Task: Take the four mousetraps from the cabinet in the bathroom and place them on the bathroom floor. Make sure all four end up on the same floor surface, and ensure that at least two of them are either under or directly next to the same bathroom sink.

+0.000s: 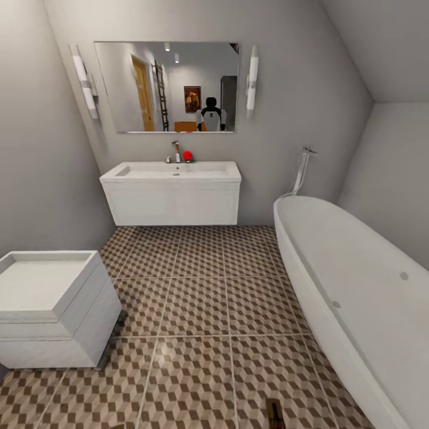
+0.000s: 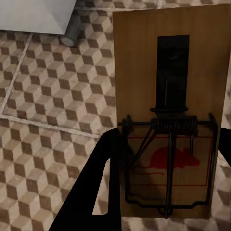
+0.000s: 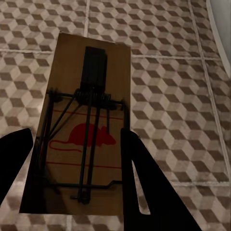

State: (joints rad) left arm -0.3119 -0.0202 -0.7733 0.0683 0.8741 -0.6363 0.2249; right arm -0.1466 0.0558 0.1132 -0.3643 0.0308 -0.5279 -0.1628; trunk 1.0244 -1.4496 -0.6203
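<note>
In the left wrist view, a brown wooden mousetrap (image 2: 168, 96) with dark wire and a red mouse print sits between my left gripper's (image 2: 166, 163) black fingers (image 2: 103, 183), which are shut on it above the cube-patterned floor (image 2: 43, 96). My right gripper (image 3: 77, 163) is likewise shut on a second mousetrap (image 3: 89, 120) above the floor (image 3: 168, 106). In the head view, the white sink (image 1: 173, 173) with its chrome tap (image 1: 176, 152) stands ahead on the far wall, across the tiled floor (image 1: 196, 298). A brown sliver of mousetrap (image 1: 274, 414) pokes in at the bottom edge. The cabinet is in view.
An oval white bathtub (image 1: 357, 280) runs along the right. A tapless white tray-topped block (image 1: 47, 304) stands at the left, its corner (image 2: 33, 14) close to my left gripper. A mirror (image 1: 167, 86) hangs over the sink, and a red ball (image 1: 187, 155) sits by the tap.
</note>
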